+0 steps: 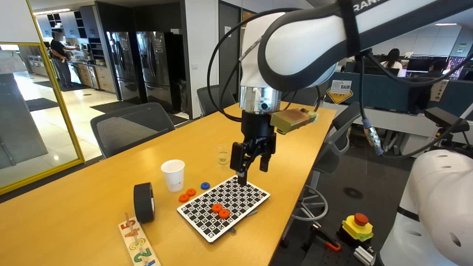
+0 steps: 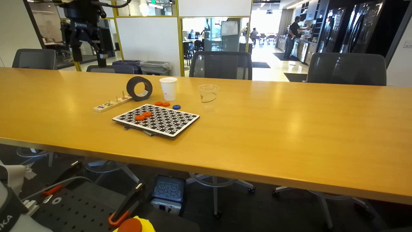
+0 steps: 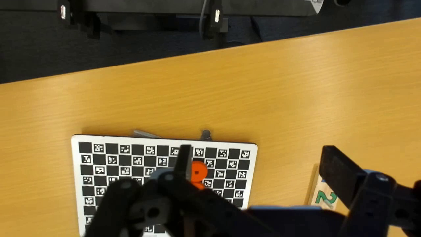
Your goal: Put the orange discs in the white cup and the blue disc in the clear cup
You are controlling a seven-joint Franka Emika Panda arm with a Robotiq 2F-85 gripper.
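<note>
Well, two of the orange discs (image 1: 224, 213) lie flat on the checkered board (image 1: 244, 199), side by side and a bit nearer one short end than the other; whether they touch is hard to tell. Two more orange discs (image 1: 191, 192) lie on the table (image 1: 74, 221) just beside the board's long edge, and the blue disc (image 1: 205, 185) lies just beside that same edge. The white cup (image 1: 173, 177) stands upright near the board, farther out from that edge than the loose orange discs. The clear cup (image 2: 208, 93) also stands upright off that long edge, towards the board's other short end.

Higher than the board and well apart from it, the gripper (image 1: 253, 171) hangs from the white arm (image 1: 299, 51), its fingers (image 3: 342, 174) spread wide. In the wrist view one finger covers part of the board and of the discs on it.

Along the board's opposite long edge, two gray pieces (image 3: 206, 135) poke out from beneath. Off the short end nearer the board's own discs are a black tape roll (image 1: 143, 203), standing on its rim, and a wooden number strip (image 1: 138, 242) with pegs. Well apart from the board, chairs (image 2: 220, 66) stand around the table, and a person (image 1: 61, 55) stands far beyond.
</note>
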